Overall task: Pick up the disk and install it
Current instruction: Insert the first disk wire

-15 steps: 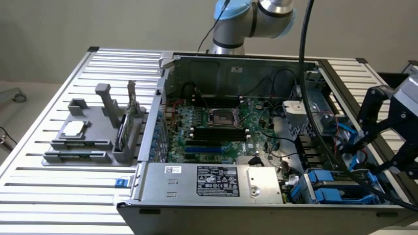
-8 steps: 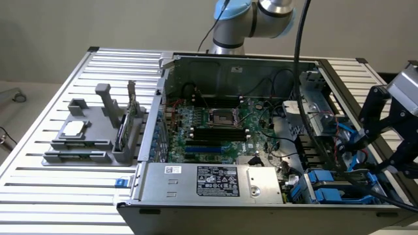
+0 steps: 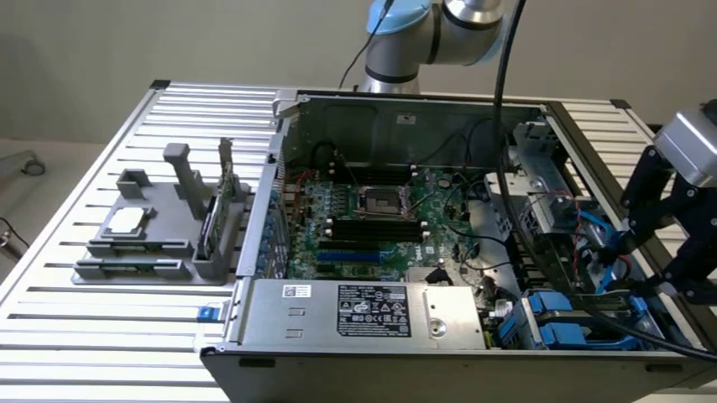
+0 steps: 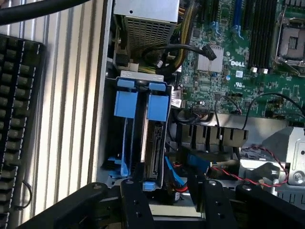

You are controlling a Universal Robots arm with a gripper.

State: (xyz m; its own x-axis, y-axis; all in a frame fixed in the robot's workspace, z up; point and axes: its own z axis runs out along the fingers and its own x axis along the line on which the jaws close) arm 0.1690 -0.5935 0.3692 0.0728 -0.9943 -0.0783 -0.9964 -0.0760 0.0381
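The gripper (image 3: 644, 264) stands over the corner of the open computer case (image 3: 392, 113) at the exterior view's right. The fingers (image 4: 137, 202) are spread wide and hold nothing.

The disk (image 4: 155, 148) stands on edge in its blue carrier (image 4: 158, 102), seated in the drive bay (image 4: 142, 75). A second blue carrier (image 4: 126, 100) sits in the slot just beside it. The disk's end shows close above one finger; contact cannot be told.

The power supply (image 3: 370, 311) lies beside the bay, and the Dell motherboard (image 3: 370, 214) fills the case floor. The case rests on a slatted aluminium bench (image 3: 101, 327), with a grey fixture (image 3: 157, 231) toward the exterior view's left. A keyboard (image 4: 19, 119) lies on the bench beside the case.
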